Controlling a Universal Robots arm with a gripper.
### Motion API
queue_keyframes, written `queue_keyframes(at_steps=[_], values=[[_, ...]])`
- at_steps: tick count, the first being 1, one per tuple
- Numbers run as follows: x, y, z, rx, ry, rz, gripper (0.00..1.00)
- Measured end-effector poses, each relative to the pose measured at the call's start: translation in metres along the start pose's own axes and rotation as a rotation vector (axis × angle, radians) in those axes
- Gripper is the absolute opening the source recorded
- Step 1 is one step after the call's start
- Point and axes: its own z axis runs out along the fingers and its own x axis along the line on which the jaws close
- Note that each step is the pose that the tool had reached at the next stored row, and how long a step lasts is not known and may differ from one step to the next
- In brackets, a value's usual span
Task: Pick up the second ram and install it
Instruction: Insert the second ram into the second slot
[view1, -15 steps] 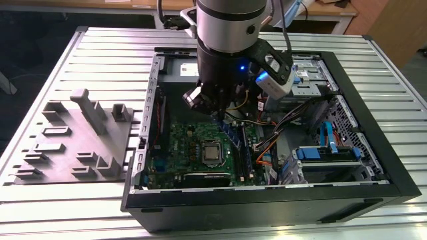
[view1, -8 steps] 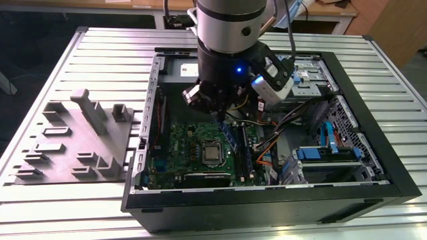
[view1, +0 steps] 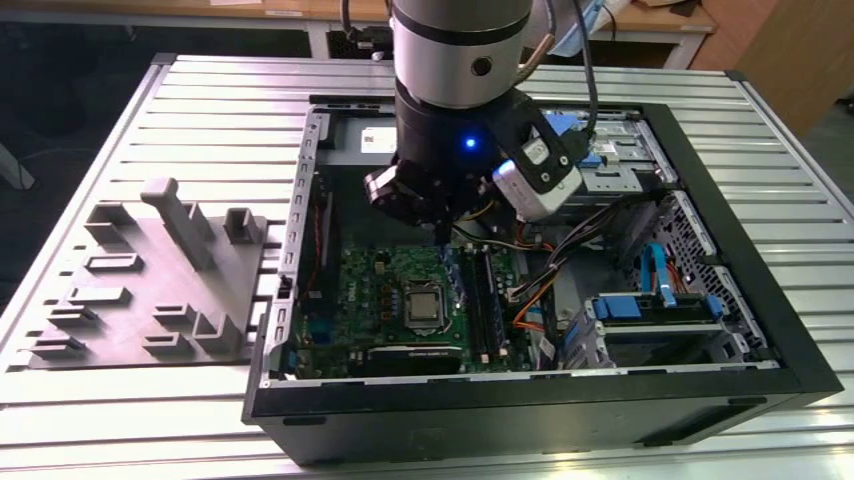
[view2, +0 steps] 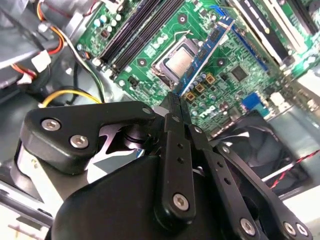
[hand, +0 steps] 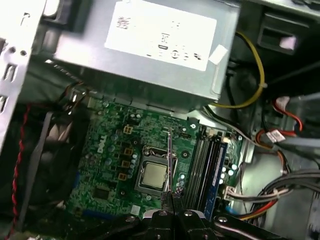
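Your gripper (view1: 445, 225) hangs inside the open case (view1: 534, 415), its fingers (view2: 175, 115) clenched on one end of the second ram (view2: 207, 50). The card rides edge-on above the green board (hand: 107, 150), near the processor socket (hand: 152, 175) and clear of the long black slots (hand: 202, 160). One slot carries a blue-edged card (hand: 220, 167). Room is tight: the grey power supply box (hand: 145, 55) borders the board's edge, and cables (hand: 280, 135) crowd just beyond the slots.

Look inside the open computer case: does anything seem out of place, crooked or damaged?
Nothing looks damaged. One part is unseated: the second ram, clamped in the gripper, hangs above the green board near the processor socket, not in the long black slots.
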Motion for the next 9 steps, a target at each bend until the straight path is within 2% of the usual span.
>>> queue_keyframes(at_steps=[9], values=[[0.0002, -0.0002, 0.0035, 0.0066, -0.0079, 0.158, 0.11]])
